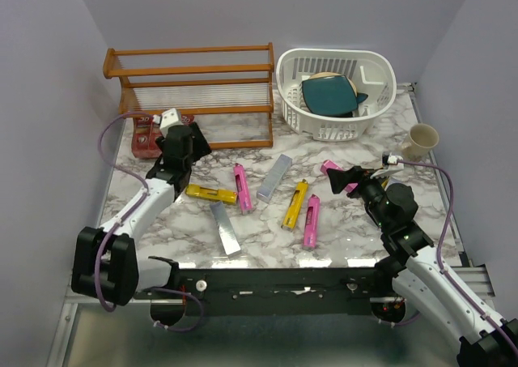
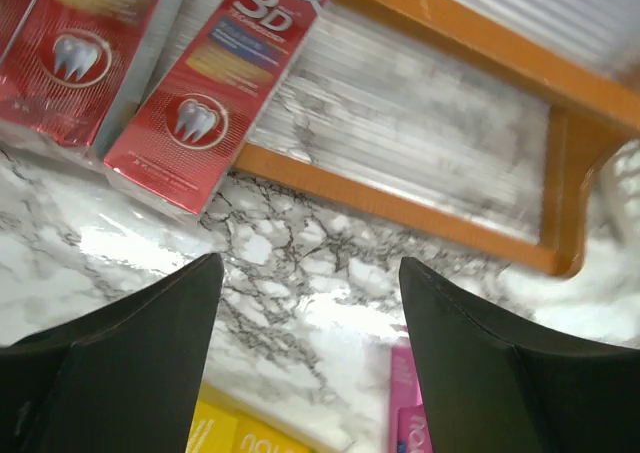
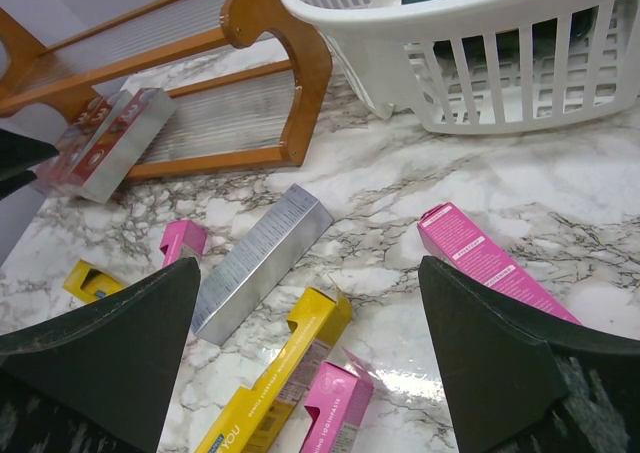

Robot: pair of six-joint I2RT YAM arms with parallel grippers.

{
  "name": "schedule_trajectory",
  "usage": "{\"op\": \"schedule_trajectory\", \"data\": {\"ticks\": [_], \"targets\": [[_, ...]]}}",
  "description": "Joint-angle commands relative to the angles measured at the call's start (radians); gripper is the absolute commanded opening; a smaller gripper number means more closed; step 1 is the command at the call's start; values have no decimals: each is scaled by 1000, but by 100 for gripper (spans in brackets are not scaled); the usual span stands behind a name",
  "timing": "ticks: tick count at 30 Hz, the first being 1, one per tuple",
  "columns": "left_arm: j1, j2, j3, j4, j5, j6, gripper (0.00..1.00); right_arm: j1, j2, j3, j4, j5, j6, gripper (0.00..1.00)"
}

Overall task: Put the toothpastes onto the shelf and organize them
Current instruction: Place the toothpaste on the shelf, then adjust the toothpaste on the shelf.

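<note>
The orange-brown shelf (image 1: 194, 82) stands at the back left. Three red toothpastes (image 1: 146, 136) lie at its left end, and the nearest one (image 2: 205, 88) sticks out over the front bottom rail (image 2: 400, 208). My left gripper (image 1: 193, 138) hovers just in front of them, open and empty (image 2: 310, 268). Loose cartons lie mid-table: yellow (image 1: 211, 193), pink (image 1: 242, 188), silver (image 1: 274, 177), yellow (image 1: 295, 204), pink (image 1: 311, 221) and silver (image 1: 226, 228). My right gripper (image 1: 348, 179) is open and empty (image 3: 310, 263), above the table beside another pink carton (image 3: 490, 263).
A white slotted basket (image 1: 368, 108) holding a teal object stands at the back right, close to the shelf's right end. A cream cup (image 1: 419, 142) sits by the right edge. Walls close in the left and right sides.
</note>
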Motion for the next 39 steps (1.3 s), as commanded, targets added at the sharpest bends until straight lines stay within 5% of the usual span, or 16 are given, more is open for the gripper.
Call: {"op": "schedule_trajectory", "data": {"ticks": [1, 8, 15, 26, 33, 39], "targets": [[-168, 106, 159, -245, -179, 360, 83, -2, -10, -18, 27, -11, 2, 99], [-312, 347, 318, -355, -434, 745, 70, -2, -4, -16, 27, -11, 2, 99], [-331, 470, 359, -241, -489, 993, 31, -2, 11, -13, 28, -19, 2, 99], [-331, 691, 382, 92, -587, 1355, 2, -2, 20, -7, 24, -24, 2, 99], [-320, 777, 348, 348, -564, 1609, 2, -2, 31, -6, 25, -24, 0, 98], [-272, 835, 376, 403, -546, 1706, 1, -3, 45, -4, 27, -22, -1, 98]]}}
